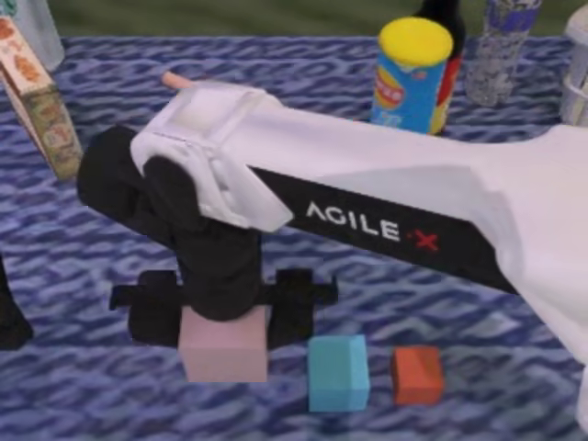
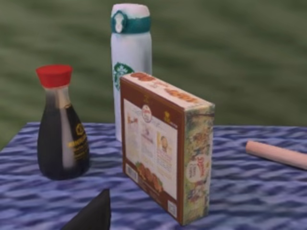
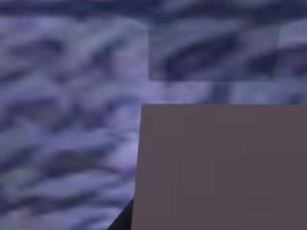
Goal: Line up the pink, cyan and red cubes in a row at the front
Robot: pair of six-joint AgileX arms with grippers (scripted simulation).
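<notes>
The pale pink cube (image 1: 223, 354) is held up above the cloth at the front left between the two black fingers of my right gripper (image 1: 223, 320), which is shut on it from above. In the right wrist view the pink cube (image 3: 220, 167) fills the lower right of the picture, with one dark fingertip (image 3: 123, 221) against its side. The cyan cube (image 1: 337, 372) sits just right of the pink one, and the small orange-red cube (image 1: 416, 374) right of that, both on the cloth. My left gripper (image 1: 7, 322) is parked at the left edge, open, with one fingertip (image 2: 93, 215) showing.
A cereal box (image 1: 41, 106), a soy sauce bottle (image 2: 62, 129) and a white flask (image 2: 130, 62) stand at the back left. A pink rod (image 2: 276, 154) lies behind my right arm. A yellow-lidded can (image 1: 413, 78) and bottles (image 1: 501, 46) stand at the back right.
</notes>
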